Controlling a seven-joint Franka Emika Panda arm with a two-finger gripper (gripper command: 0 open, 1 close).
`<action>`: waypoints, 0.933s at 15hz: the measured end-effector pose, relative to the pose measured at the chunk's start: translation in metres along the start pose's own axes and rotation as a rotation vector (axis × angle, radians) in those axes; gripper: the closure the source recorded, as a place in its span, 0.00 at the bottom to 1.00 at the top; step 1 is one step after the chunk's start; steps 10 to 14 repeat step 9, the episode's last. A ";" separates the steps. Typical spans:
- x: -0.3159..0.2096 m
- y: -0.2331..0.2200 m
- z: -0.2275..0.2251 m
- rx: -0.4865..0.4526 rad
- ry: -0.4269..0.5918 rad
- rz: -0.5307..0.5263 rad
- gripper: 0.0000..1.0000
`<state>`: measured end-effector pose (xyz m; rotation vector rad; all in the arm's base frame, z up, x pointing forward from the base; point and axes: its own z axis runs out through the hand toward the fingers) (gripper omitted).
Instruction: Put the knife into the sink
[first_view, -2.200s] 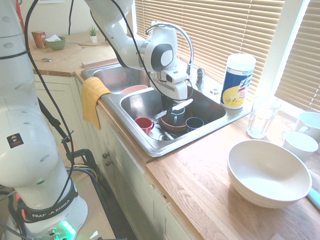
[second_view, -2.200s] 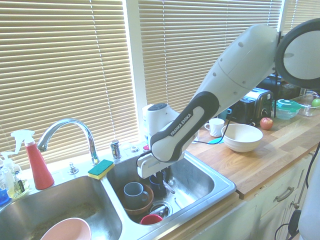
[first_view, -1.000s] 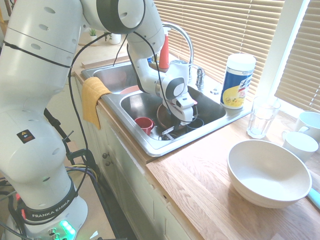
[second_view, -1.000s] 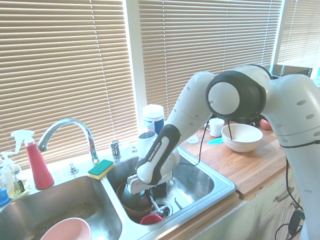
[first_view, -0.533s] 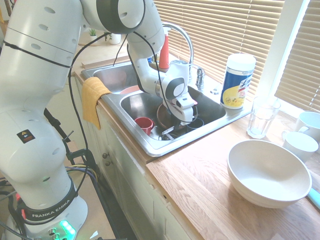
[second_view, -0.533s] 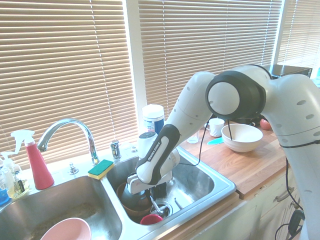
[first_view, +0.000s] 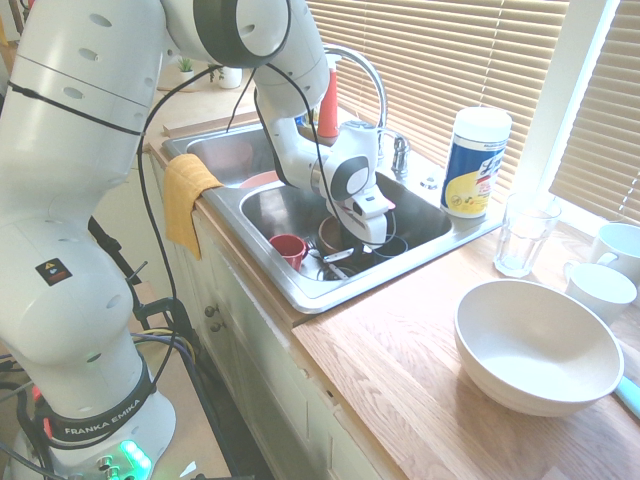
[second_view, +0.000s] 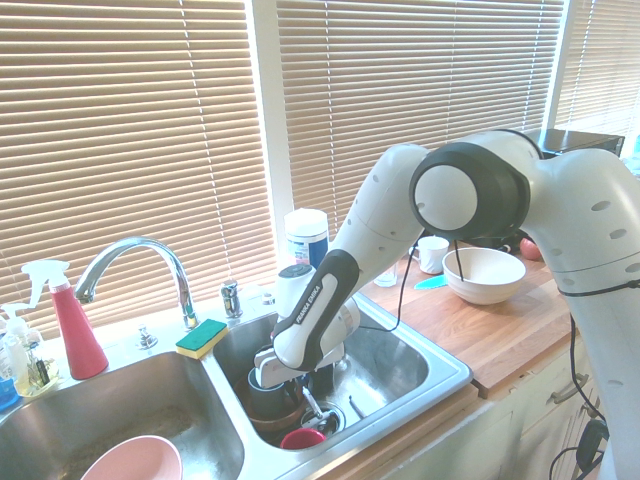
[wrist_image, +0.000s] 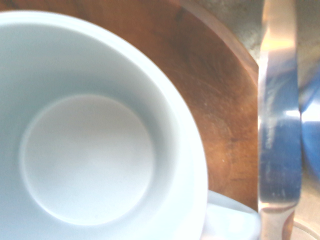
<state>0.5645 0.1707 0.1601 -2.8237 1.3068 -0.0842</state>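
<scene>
Near side, first exterior view: a wide off-white bowl (first_view: 538, 345) and a clear drinking glass (first_view: 525, 235) stand on the pale wooden worktop (first_view: 370, 375). Neither appears to bear on the task.

Next, the rectangular stainless steel sink (first_view: 310, 293). The small slim knife with white handle and silvery blade (first_view: 338, 256) is judged to be the pale, narrow piece lying at a slant within the basin walls, between the red mug (first_view: 290, 250) and the dark blue mug (first_view: 392, 247). The wrist view shows a shiny metal strip (wrist_image: 280, 125), probably its blade, alongside a round brown bowl (wrist_image: 225, 125) that has a pale blue-grey mug (wrist_image: 87, 160) in it.

Progress: carrying the knife to the sink is assessed as done. Outstanding, if it is not already free: letting go, then lifting the arm clear. Final rest of the knife is not confirmed.

Gripper (second_view: 303, 384): low inside the basin, above the crockery. Its opening is hidden by the hand in both exterior views; whether it is spread, pressed together or pinching the knife cannot be told. Contact with the pale mug likewise cannot be determined. Risk noted: the knife could catch on a rim during withdrawal.

Far side: the second steel basin (first_view: 225, 155).
</scene>
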 end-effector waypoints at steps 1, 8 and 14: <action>0.000 0.001 -0.002 0.001 0.002 0.000 0.00; 0.009 0.002 -0.104 0.026 0.041 -0.009 0.00; 0.007 0.003 -0.130 0.025 0.043 -0.011 0.00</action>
